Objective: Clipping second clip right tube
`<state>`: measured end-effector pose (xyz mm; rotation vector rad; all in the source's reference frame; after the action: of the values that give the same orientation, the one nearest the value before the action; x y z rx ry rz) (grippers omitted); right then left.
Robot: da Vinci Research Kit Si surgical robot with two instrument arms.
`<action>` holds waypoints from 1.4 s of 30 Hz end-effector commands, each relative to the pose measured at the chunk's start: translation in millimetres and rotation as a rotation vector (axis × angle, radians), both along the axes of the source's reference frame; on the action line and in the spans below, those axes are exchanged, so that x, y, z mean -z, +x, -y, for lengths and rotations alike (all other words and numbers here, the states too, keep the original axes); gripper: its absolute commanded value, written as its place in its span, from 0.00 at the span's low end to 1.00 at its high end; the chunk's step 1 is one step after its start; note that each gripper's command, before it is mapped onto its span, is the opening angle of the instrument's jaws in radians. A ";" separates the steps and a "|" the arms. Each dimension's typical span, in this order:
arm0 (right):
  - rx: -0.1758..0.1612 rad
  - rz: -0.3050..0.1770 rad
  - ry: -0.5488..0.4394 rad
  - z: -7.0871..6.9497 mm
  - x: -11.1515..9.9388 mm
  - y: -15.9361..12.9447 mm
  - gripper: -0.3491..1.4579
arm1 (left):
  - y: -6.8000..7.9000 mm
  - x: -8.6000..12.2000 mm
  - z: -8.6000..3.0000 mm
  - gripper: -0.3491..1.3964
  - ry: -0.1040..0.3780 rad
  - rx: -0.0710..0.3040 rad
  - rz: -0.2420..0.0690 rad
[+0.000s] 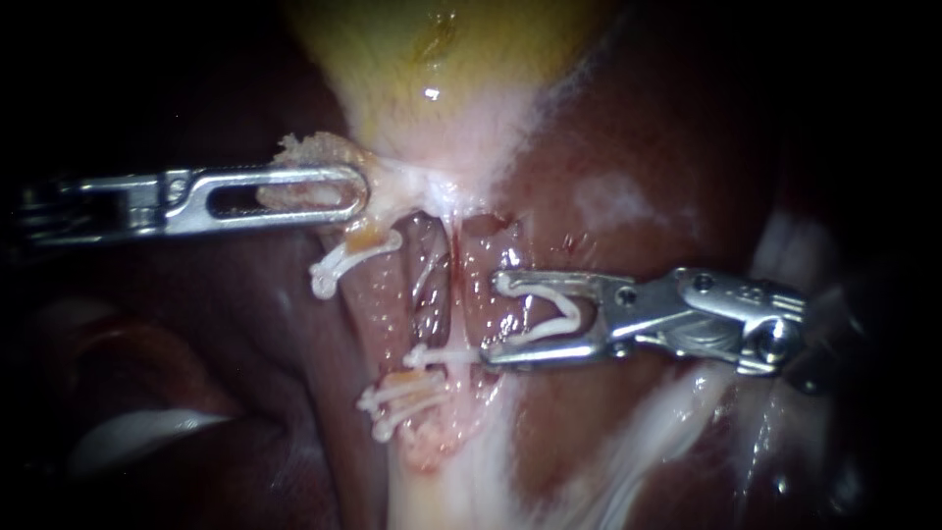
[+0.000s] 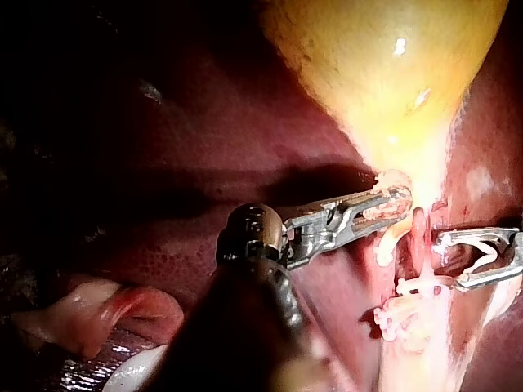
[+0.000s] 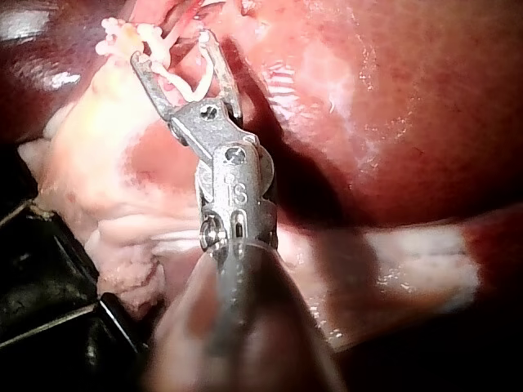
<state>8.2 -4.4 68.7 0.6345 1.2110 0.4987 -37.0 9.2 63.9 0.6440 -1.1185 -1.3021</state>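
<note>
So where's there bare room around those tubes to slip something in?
Bare liver lies above the right instrument. The right tube is bare between the gallbladder neck and the open clip that instrument carries. Crowded: the closed clips lower down, and the left instrument gripping the neck.

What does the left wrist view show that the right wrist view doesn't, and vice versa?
Left wrist only: the yellow gallbladder and the left instrument, its jaws shut on neck tissue just below the gallbladder.
Right wrist only: the right instrument behind its jaws, meaning hinge and shaft, plus a black object beside that shaft.
Both: the right instrument's jaws holding a white clip spread open, the applied clips ahead of them, and the liver.
</note>
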 end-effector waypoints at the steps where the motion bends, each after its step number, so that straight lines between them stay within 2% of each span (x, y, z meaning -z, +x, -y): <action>1: -0.002 0.002 0.009 0.1 -0.4 0.3 0.47 | 0.0 0.0 0.0 0.00 0.000 0.000 -0.001; 7: -0.012 0.011 0.049 0.6 -3.0 1.6 0.47 | -0.1 0.2 0.1 0.00 0.000 0.004 -0.003; 13: -0.015 0.012 0.078 1.0 -4.4 2.8 0.47 | -0.2 0.2 0.1 0.00 0.000 0.002 -0.002; 22: -0.003 0.002 0.111 1.4 -4.9 4.3 0.47 | -0.2 0.2 0.1 0.00 0.000 0.002 -0.002; 32: 0.003 -0.057 0.158 1.6 -4.8 5.0 0.47 | -0.3 0.2 0.2 0.00 0.000 0.003 -0.002; 42: 0.004 -0.057 0.158 1.6 -4.8 5.1 0.47 | -0.3 0.2 0.2 0.00 0.000 0.003 -0.002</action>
<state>13.3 -6.0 73.5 0.7906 1.2318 0.5808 -37.4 9.0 63.6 0.6414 -1.1180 -1.3045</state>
